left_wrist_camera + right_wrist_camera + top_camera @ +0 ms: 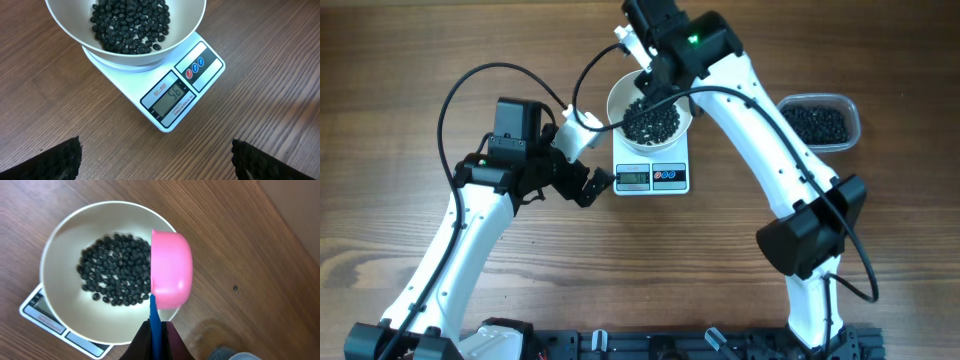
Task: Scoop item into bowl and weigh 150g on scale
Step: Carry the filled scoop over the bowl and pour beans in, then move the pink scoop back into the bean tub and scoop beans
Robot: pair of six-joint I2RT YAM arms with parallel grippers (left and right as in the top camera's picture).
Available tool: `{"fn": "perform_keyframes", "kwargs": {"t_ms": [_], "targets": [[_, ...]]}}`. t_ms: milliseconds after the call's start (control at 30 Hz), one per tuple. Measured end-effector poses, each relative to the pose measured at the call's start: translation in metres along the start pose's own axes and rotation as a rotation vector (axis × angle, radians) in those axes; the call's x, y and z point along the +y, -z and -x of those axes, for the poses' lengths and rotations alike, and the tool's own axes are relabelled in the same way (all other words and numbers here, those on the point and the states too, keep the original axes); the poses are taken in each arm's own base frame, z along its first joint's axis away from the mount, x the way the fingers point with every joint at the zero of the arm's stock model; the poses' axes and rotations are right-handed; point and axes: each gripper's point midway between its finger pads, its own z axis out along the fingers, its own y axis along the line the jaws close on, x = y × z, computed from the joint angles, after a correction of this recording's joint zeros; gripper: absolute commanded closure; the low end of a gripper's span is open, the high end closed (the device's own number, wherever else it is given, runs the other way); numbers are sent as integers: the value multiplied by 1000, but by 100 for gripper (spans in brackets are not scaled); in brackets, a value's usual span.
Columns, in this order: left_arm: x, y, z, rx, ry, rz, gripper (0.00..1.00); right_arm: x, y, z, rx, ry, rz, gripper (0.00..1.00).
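The white bowl (620, 100) stands on the scale (652, 177) and holds a layer of the item, black beads (650, 122). In the left wrist view the scale (170, 107) reads 56 under the bowl (190, 35) of beads (130, 25). My right gripper (156, 325) is shut on the blue handle (155, 312) of a pink scoop (172, 270), which is tipped on its side over the rim of the bowl (60, 280). My left gripper (155, 152) is open and holds nothing, just left of the scale.
A clear plastic tub (820, 122) with more black beads sits on the wooden table to the right of the scale. The right arm (770, 150) arches over the space between tub and scale.
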Motion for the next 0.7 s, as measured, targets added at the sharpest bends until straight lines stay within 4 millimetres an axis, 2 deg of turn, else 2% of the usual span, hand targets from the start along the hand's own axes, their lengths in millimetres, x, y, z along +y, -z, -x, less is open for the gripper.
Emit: {"fn": "perform_keyframes", "kwargs": {"t_ms": [133,400,500,567,633,700], "targets": [[0,0,0,0,0,0,0,3,3,2,-7,12,-1,96],[0,0,0,0,0,0,0,-10,1,8,-40,-16,-21,96],[0,0,0,0,0,0,0,-19,3,8,-65,-52,23,96],[0,0,0,0,0,0,0,-32,10,5,-93,-93,62,96],[0,0,0,0,0,0,0,-63,28,-4,-142,-171,89,96],[0,0,0,0,0,0,0,-97,51,-23,-179,-267,119,96]]}}
